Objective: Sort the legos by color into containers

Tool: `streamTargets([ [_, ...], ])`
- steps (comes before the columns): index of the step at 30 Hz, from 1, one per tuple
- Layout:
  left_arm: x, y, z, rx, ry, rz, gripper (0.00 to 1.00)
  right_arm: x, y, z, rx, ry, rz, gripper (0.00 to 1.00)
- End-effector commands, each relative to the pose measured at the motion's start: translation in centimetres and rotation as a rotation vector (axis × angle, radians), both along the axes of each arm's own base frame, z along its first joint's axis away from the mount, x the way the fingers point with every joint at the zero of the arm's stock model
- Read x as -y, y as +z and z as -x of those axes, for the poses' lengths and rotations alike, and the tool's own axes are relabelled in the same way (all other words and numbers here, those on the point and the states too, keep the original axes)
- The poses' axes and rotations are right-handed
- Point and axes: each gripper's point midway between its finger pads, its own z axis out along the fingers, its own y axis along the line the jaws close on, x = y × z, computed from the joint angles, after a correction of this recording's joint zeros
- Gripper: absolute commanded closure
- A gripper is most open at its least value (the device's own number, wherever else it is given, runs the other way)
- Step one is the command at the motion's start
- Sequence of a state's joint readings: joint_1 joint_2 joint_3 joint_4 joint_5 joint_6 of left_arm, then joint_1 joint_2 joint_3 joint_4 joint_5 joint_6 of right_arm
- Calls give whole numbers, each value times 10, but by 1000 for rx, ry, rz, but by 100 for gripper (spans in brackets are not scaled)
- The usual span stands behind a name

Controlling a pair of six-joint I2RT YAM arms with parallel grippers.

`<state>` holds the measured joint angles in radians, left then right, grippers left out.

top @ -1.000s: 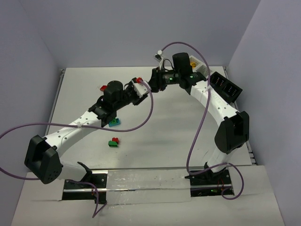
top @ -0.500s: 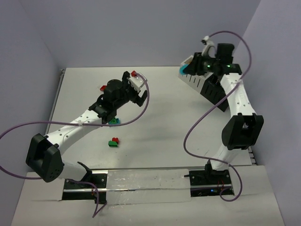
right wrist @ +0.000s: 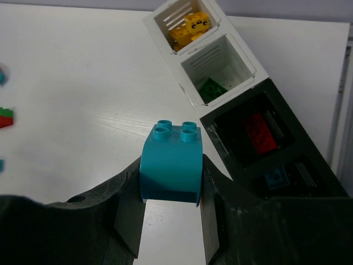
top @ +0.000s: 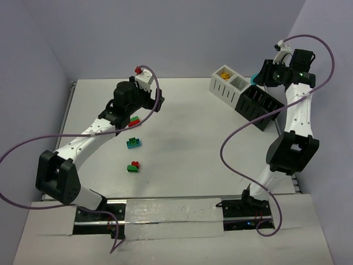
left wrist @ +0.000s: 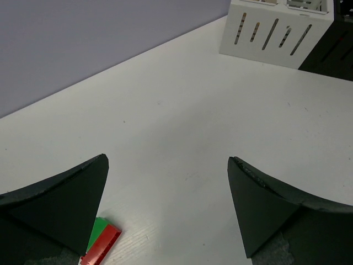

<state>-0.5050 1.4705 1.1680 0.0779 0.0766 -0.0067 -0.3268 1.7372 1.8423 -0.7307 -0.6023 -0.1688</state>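
right pincer [right wrist: 171, 190]: pinching a teal brick [right wrist: 171, 160] by its flanks, studs up, raised beside the bin row.
why held so: probably bound for the far black bin [right wrist: 317, 174], where a teal piece [right wrist: 276, 178] already lies.
other bins: yellow bricks [right wrist: 190, 25], a green brick [right wrist: 210, 88] and a red brick [right wrist: 259, 132], one colour each.
left pincer [left wrist: 168, 163]: spread wide, empty, high over the table [left wrist: 182, 121].
likely reason: the red-green pair [left wrist: 102, 243] lies just beside its left finger.
hard to see: that pair is cut off by the finger and the frame edge; the black bins' insides are dim.
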Motion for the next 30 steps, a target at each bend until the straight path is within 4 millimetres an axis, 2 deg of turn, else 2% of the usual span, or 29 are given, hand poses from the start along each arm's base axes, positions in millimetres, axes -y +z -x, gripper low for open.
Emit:
streamTargets([
  [1,6,7,-7,-41,-7,20,1,19,5,-9,7,-26,96,100],
  [3,3,3,-11,-72,-6,7,1,27,-4,-14,-21,-47,118,100],
  [11,-1,-9,-21,-109,-38,13,1,38,-13,-23,-52,-76,142,100],
  [18,-2,-15,-32,-131,-51,12,1,47,-25,-18,-98,-80,199,100],
  [30,-2,-26,-43,-186,-87,-12,1,84,-71,-1,-275,-128,383,100],
])
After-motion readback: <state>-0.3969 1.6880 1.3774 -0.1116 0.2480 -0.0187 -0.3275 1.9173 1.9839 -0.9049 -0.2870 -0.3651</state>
